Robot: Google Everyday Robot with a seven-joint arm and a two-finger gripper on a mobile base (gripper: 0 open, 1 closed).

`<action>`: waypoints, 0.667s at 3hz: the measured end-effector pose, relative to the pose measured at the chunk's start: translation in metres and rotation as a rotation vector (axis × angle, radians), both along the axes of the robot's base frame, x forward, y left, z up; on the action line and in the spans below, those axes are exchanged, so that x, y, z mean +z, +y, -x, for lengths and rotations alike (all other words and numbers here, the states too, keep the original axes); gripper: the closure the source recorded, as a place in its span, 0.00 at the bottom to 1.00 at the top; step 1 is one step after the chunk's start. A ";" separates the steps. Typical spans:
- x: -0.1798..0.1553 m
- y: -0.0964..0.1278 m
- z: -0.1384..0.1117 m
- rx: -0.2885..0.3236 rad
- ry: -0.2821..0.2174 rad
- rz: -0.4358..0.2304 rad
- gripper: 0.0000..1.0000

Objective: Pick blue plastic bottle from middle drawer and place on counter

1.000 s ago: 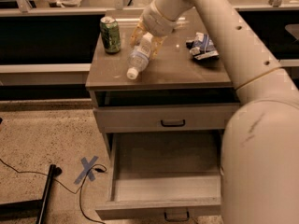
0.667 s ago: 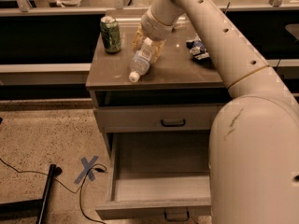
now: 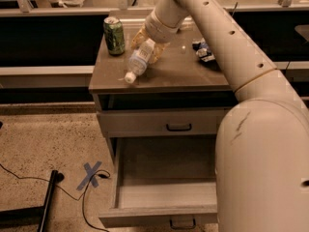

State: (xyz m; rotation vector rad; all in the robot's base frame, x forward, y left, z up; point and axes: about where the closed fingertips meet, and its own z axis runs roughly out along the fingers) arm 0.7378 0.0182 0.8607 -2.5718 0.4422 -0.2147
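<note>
The middle drawer [image 3: 164, 178] stands pulled out at lower centre, its bare floor showing. Upper centre, the gripper [image 3: 148, 47] releases the tilted blue plastic bottle [image 3: 138, 64], cap touching the tabletop [image 3: 183, 74] near a green can [image 3: 114, 35].

Illumination: dim, with a warm brownish cast throughout and the light falling from above. Counter [image 3: 183, 71]: the glossy top carries a soft, pale sheen. Gripper [image 3: 146, 46], opening around the blue plastic bottle [image 3: 139, 61] over the counter's left half: lit yellowish, its edges soft. Recess under the counter top: deep shadow. Middle drawer [image 3: 164, 197]: interior evenly shaded, darkest at the back. Arm [image 3: 260, 149]: the brightest surface, pale and slightly blurred at the right edge. Detail: grainy overall.
</note>
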 end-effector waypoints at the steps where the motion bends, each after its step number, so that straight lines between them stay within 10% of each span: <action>1: -0.003 0.002 -0.001 0.001 0.000 -0.002 0.00; 2: 0.005 -0.006 0.000 -0.016 -0.011 -0.001 0.00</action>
